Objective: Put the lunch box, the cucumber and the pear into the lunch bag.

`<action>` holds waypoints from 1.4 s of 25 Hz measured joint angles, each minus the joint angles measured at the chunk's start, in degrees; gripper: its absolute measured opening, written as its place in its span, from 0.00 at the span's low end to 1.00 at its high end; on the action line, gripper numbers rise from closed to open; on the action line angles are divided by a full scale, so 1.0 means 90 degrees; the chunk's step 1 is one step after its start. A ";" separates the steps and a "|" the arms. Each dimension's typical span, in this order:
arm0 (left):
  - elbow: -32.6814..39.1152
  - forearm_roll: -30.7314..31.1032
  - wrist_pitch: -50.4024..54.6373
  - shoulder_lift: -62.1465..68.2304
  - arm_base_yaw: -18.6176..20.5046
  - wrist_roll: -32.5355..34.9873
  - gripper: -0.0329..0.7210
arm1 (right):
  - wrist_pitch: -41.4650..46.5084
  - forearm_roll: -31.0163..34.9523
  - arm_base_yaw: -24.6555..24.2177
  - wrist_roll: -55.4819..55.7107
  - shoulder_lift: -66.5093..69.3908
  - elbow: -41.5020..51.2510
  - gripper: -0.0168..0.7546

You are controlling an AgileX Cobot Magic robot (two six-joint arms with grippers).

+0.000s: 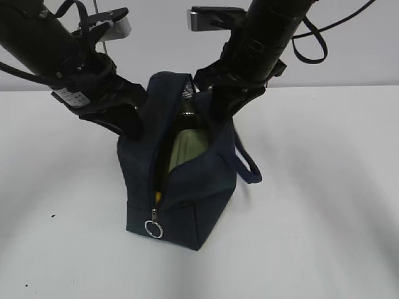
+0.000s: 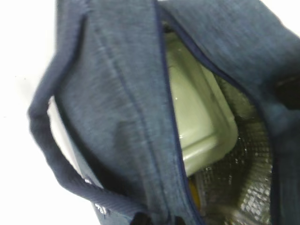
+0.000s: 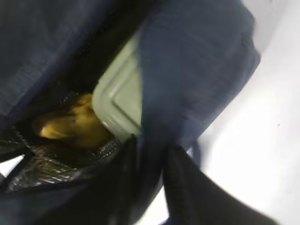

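While both arms leaned in from the far corners, I saw them angled steeply down to the one lunch bag (image 1: 187,180) standing upright mid-counter (image 1: 324,205). My left gripper (image 1: 128,121) sat against the bag's left upper wall; its fingers were hidden by fabric in the exterior view, and only dark tips showed at the bottom edge of the left wrist view, so I could not tell whether it was spread or pinching. My right gripper (image 3: 152,183) was at the bag's far right rim, its two dark fingers standing a little apart with a fold of navy fabric between them; whether they pressed the cloth I could not tell.

I counted two arms, two grippers and one bag, with one loop handle (image 1: 248,163) hanging on the right side. The zipper was open along the top, with one metal ring pull (image 1: 154,229) hanging at the near end. Inside lay one lunch box (image 2: 201,117), its pale green lid tilted, and one pear (image 3: 75,124) beside its corner on the silvery lining (image 2: 243,187). I could not make out the cucumber.
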 joint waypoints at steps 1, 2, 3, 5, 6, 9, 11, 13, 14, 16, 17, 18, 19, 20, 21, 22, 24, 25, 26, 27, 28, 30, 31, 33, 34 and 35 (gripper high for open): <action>0.0000 0.0000 0.0000 0.0000 0.0000 0.0000 0.19 | -0.0060 -0.0031 0.0000 -0.0012 -0.0053 0.0000 0.32; 0.0000 0.0000 -0.0006 -0.0006 0.0000 0.0000 0.23 | -0.0112 -0.0087 0.0000 -0.0012 -0.0126 0.0000 0.41; 0.0000 0.0000 -0.0032 -0.0020 0.0000 0.0000 0.28 | -0.0157 -0.0176 0.0000 -0.0025 -0.0206 0.0000 0.49; 0.0000 0.0006 -0.0127 -0.0115 0.0000 0.0000 0.37 | -0.0248 -0.0338 0.0000 -0.0025 -0.0371 0.0000 0.59; -0.0006 0.0006 -0.0187 -0.0194 0.0000 0.0000 0.40 | -0.0279 -0.0447 0.0000 -0.0025 -0.0455 0.0000 0.62; -0.0013 0.0042 -0.0265 -0.0474 0.0000 0.0000 0.43 | -0.0348 -0.0605 0.0000 -0.0039 -0.0669 0.0000 0.65; 0.0018 0.0108 -0.0383 -0.0681 0.0000 0.0000 0.44 | -0.0447 -0.0615 0.0000 -0.0039 -0.0825 0.0071 0.66; 0.0200 0.0143 -0.0696 -0.0973 0.0000 0.0000 0.44 | -0.0738 -0.0615 0.0000 -0.0039 -0.1082 0.0440 0.66; 0.0367 0.0143 -0.0870 -0.1143 0.0000 0.0000 0.44 | -0.0935 -0.0583 0.0000 -0.0039 -0.1260 0.0687 0.66; 0.0759 0.0143 -0.1314 -0.1463 0.0000 0.0000 0.44 | -0.1588 -0.0361 0.0000 -0.0155 -0.1670 0.1502 0.66; 0.1008 0.0143 -0.1534 -0.1643 0.0000 0.0000 0.44 | -0.1920 -0.0177 0.0000 -0.0310 -0.1941 0.1922 0.66; 0.1277 0.0143 -0.1709 -0.1816 0.0000 0.0000 0.44 | -0.2330 0.0056 0.0043 -0.0538 -0.2231 0.2371 0.66; 0.1502 0.0143 -0.1916 -0.1954 0.0000 0.0000 0.44 | -0.2686 0.0422 0.0080 -0.0873 -0.2486 0.3014 0.65; 0.1772 0.0143 -0.2131 -0.2123 0.0000 0.0000 0.44 | -0.3176 0.0768 0.0175 -0.1242 -0.2801 0.3564 0.65; 0.2037 0.0137 -0.2337 -0.2287 0.0000 0.0000 0.44 | -0.3523 0.1087 0.0277 -0.1648 -0.3121 0.4003 0.64; 0.2290 0.0137 -0.2520 -0.2420 0.0000 0.0000 0.44 | -0.3844 0.1504 0.0371 -0.1999 -0.3432 0.4503 0.63; 0.2714 0.0124 -0.2866 -0.2724 0.0000 0.0000 0.44 | -0.4458 0.2345 0.0548 -0.2844 -0.3894 0.5321 0.62; 0.2937 0.0121 -0.2981 -0.2861 0.0000 0.0000 0.44 | -0.4641 0.2838 0.0649 -0.3310 -0.4149 0.5716 0.62; 0.3123 0.0121 -0.3112 -0.2960 0.0000 0.0000 0.44 | -0.4769 0.3286 0.0722 -0.3744 -0.4289 0.6030 0.61; 0.3347 0.0121 -0.3245 -0.3075 0.0000 0.0000 0.44 | -0.4933 0.3893 0.0791 -0.4352 -0.4389 0.6391 0.61; 0.3560 0.0121 -0.3361 -0.3179 0.0000 0.0000 0.44 | -0.5099 0.4602 0.0911 -0.4931 -0.4481 0.6730 0.61; 0.3878 0.0121 -0.3523 -0.3326 0.0000 0.0035 0.44 | -0.5276 0.6186 0.1145 -0.6633 -0.4512 0.7257 0.61; 0.3994 0.0121 -0.3536 -0.3393 0.0000 0.0082 0.44 | -0.5333 0.7153 0.1262 -0.7587 -0.4512 0.7504 0.61; 0.4116 0.0121 -0.3536 -0.3482 0.0000 0.0253 0.43 | -0.5389 0.8735 0.1549 -0.9259 -0.4512 0.7867 0.60; 0.4133 0.0121 -0.3515 -0.3518 0.0000 0.0352 0.42 | -0.5418 0.9057 0.1687 -0.9693 -0.4512 0.7958 0.59; 0.4153 0.0116 -0.3510 -0.3550 0.0000 0.0405 0.41 | -0.5418 0.9267 0.1805 -1.0031 -0.4467 0.8031 0.58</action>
